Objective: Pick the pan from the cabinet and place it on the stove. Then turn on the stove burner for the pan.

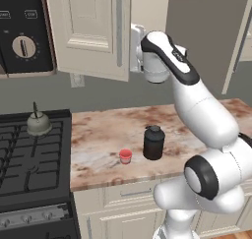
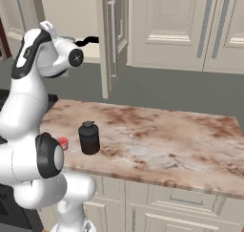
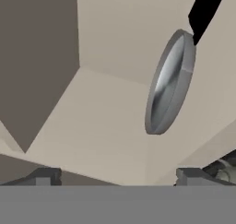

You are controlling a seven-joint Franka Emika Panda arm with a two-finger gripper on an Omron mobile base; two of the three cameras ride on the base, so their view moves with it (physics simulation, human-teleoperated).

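Observation:
In the hand view the pan (image 3: 168, 82) shows edge-on as a silver-grey disc on the beige shelf of the cabinet (image 3: 101, 126), with its black handle (image 3: 205, 10) running toward the top right. My gripper (image 3: 117, 177) is open, its fingertips (image 3: 46, 176) spread wide with nothing between them, still short of the pan. In the left base view my hand (image 1: 138, 44) reaches in behind the open cabinet door (image 1: 88, 31). The pan's black handle (image 2: 89, 39) pokes out beside the door's edge (image 2: 112, 35) in the right base view. The stove (image 1: 29, 159), with its knob strip (image 1: 29, 217), lies low on the left.
A grey-green kettle (image 1: 38, 122) stands on the stove's back grate. On the marble counter (image 1: 108, 130) are a black jar (image 1: 153, 142) and a small red cup (image 1: 125, 156). A black panel with a round dial (image 1: 23, 46) hangs over the stove. More shut cabinet doors (image 2: 190, 26) line the right.

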